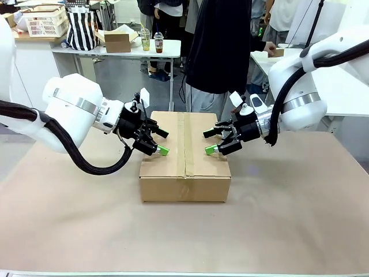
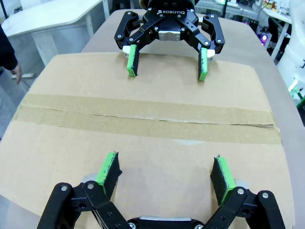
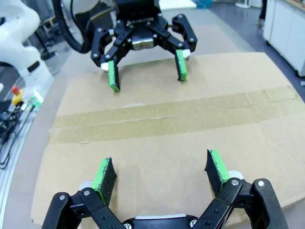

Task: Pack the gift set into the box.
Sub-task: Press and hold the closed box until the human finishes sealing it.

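— Where's the box?
— In the middle of the paper-covered worktop, with its flaps shut and tape along the seam from 6 to 12 o'clock.
— And the arms?
— The left gripper hovers over the box's 9 o'clock side, jaws spread wide and gripping nothing. The right gripper faces it from 3 o'clock, jaws likewise released.
— Beyond them?
— A person in dark clothes stands at 12 o'clock, just past the box.

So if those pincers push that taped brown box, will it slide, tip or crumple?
It would probably slide, not tip: the box is low, wide and flat on the table. Its corrugated top looks stiff, though the taped seam might sag under pressure. Weight can't be judged; it is shut.
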`<act>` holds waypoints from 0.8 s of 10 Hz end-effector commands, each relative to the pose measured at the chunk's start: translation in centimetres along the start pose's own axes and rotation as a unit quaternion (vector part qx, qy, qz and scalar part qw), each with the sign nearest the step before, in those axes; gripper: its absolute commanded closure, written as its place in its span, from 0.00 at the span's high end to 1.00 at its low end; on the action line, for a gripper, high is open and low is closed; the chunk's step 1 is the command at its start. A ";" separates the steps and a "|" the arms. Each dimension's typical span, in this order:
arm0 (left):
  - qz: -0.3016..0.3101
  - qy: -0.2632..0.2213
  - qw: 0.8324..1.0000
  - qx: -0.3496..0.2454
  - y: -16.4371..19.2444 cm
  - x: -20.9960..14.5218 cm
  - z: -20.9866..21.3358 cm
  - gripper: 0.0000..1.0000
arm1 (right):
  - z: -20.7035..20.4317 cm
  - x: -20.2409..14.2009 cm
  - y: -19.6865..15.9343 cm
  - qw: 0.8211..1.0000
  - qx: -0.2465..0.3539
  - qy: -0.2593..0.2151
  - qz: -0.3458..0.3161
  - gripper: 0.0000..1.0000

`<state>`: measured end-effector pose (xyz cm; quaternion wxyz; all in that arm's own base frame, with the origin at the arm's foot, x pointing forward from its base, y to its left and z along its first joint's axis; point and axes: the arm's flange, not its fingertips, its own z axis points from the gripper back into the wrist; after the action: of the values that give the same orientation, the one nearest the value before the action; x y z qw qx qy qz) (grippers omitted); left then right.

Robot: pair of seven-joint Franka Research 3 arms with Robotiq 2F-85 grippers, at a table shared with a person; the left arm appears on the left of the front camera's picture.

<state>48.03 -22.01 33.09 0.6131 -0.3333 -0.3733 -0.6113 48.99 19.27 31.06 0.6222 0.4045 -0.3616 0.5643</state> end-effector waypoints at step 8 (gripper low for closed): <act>-0.001 0.002 1.000 -0.001 -0.1 -0.2 -0.1 1.00 | -0.2 -0.3 0.1 1.000 -0.002 0.006 -0.002 1.00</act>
<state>48.03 -22.01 33.09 0.6131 -0.3333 -0.3733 -0.6113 48.99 19.27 31.06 0.6222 0.4045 -0.3616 0.5643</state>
